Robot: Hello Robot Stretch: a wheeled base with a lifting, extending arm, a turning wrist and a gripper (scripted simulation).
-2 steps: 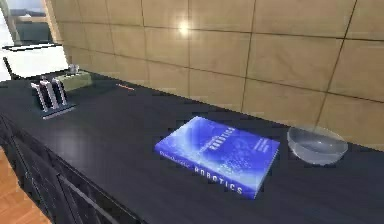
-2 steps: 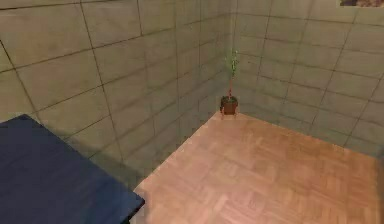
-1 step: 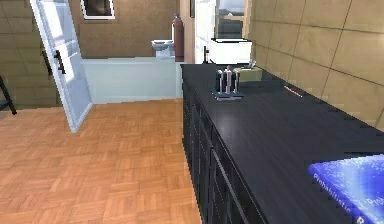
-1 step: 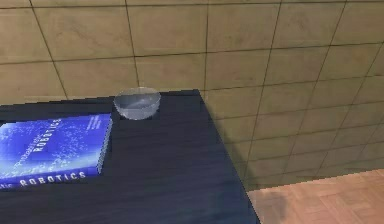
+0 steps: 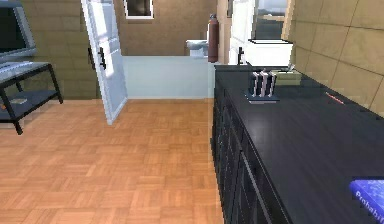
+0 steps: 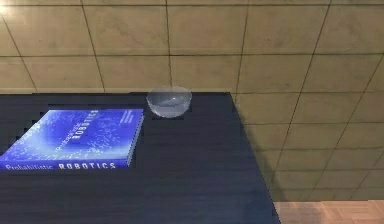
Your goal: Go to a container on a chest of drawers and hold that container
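The state of the jaws could not be told from these pictures. The container (image 6: 169,101), a small clear bowl, stood upright in the upper middle of the arm side view. It was on the dark tabletop (image 6: 200,170) and set back close to the tiled wall (image 6: 250,50), probably to keep it away from the front edge. Below and to the left of it a blue book (image 6: 75,140) lay flat, near the bowl but apart from it. That left the bowl's right side free, which looked the easier side to approach. Judging by this, the robot stood alongside the furniture with the bowl out on its reaching side, so the going seemed done and the holding not yet. In the forward view the chest of drawers (image 5: 235,150) ran down the right of the frame. A white box (image 5: 268,52) and a dark rack (image 5: 263,85) stood at its far end, well apart from the bowl's place. Wooden floor (image 5: 130,160) spread to the left, with a white door (image 5: 105,60) at the upper left.
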